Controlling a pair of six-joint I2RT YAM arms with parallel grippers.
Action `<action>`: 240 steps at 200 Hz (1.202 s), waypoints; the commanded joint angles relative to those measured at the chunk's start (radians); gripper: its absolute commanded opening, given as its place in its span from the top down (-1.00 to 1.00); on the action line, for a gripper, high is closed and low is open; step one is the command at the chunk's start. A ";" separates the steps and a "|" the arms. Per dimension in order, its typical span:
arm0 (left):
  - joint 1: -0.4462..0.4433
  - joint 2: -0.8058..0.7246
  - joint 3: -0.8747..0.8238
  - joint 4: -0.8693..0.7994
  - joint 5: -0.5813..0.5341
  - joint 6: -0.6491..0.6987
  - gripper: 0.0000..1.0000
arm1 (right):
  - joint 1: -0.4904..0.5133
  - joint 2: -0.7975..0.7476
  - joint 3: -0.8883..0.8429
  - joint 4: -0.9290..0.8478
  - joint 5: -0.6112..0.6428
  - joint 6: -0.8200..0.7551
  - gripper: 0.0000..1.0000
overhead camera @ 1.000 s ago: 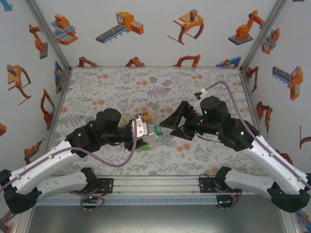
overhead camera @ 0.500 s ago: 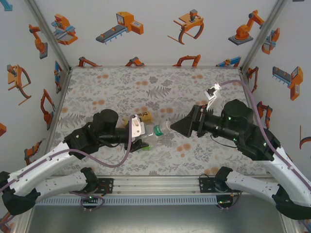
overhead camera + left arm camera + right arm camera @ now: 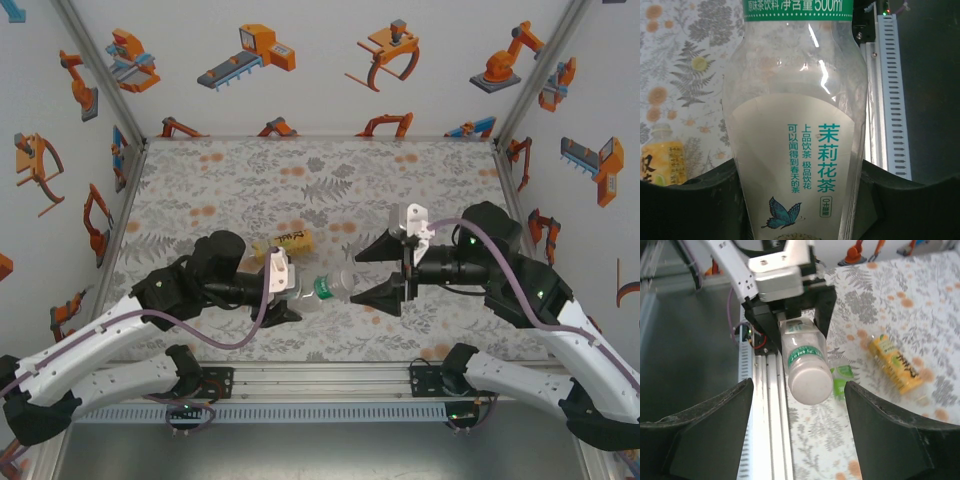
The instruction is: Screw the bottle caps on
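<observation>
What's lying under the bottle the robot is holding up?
A small bright green thing lies on the flowery table beneath the clear bottle. The bottle hides part of it, so I cannot tell what it is.

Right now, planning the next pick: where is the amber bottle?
In the top view the amber bottle lies on its side on the table, left of centre, just beyond the left gripper, which holds the green-labelled bottle.
</observation>
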 commanded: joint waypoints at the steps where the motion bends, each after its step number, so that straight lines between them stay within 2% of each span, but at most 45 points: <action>1: 0.000 0.021 0.029 -0.018 0.069 0.020 1.00 | 0.003 0.021 0.001 0.008 -0.105 -0.211 -0.37; 29: 0.001 0.031 0.030 -0.003 0.069 0.017 1.00 | 0.003 0.051 0.006 -0.046 -0.103 -0.252 -0.35; 115: 0.001 0.018 0.028 0.002 0.074 0.007 1.00 | 0.002 0.038 -0.067 -0.034 -0.048 -0.251 -0.17; 183: 0.001 0.009 0.035 0.000 0.066 0.003 1.00 | 0.003 0.039 -0.072 -0.032 -0.055 -0.231 0.16; 211: 0.000 -0.004 0.036 0.011 0.051 -0.003 1.00 | 0.003 0.032 -0.086 0.001 -0.020 -0.130 0.42; 240: 0.001 -0.021 0.025 0.029 -0.004 -0.001 1.00 | 0.003 0.027 -0.119 0.058 0.110 0.146 0.68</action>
